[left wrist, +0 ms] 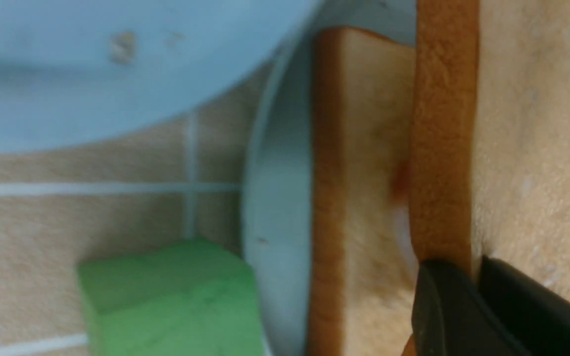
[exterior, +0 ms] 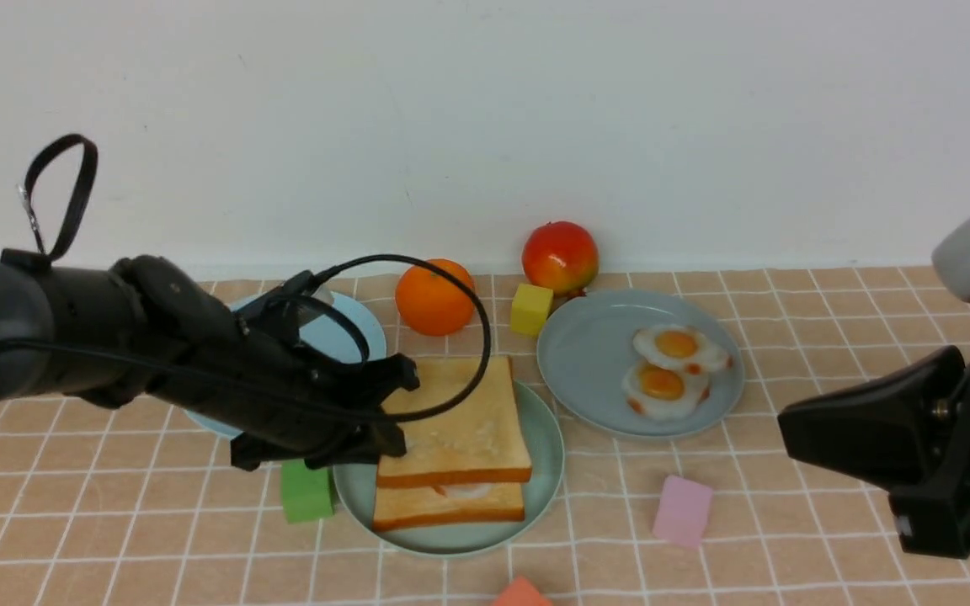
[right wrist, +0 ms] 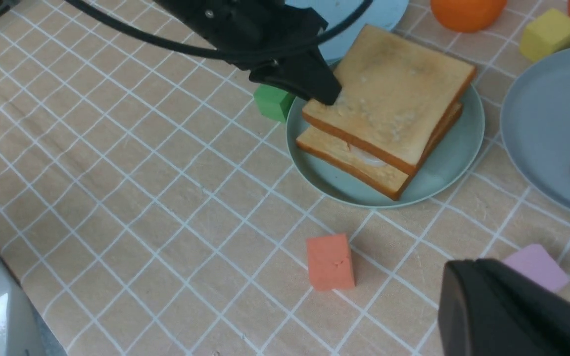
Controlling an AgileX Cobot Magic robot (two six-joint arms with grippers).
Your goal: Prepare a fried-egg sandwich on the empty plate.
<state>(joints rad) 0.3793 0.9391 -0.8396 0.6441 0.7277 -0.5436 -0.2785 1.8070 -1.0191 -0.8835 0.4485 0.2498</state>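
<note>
Sandwich location: on the mint-green plate (exterior: 549, 459) at the counter's near middle. Stacked as bottom toast slice (exterior: 448, 505), fried egg (exterior: 461, 489) (only a white sliver shows between the slices), then top toast slice (exterior: 456, 421), set a little further back than the bottom one.
Weight: judged light, an easy load for one arm.
Stiffness: slices look firm enough to stay flat when held by one edge, yet probably soft enough to dent under a hard pinch.
Slip: egg looks thin and smooth, so likely to slide out if the stack tilts or the top slice gets dragged.
Where to take hold: the brown crust edge on the left side, pinched across the slice's two faces, or pushed gently at the crust to square the stack. Never by the egg.
Left jaws: almost shut, pinching the top slice's left edge, with the nearer fingertip (right wrist: 325, 90) touching that slice's near-left corner.
Left arm (exterior: 190, 353) pose: reaches in low from the left, almost level, passing over the sky-blue plate (exterior: 354, 337).
Right jaws: closed. Held at the counter's right, well apart from the sandwich.
Obstacle: green block (exterior: 306, 493) just beside the plate's left rim, below the left jaws.
</note>
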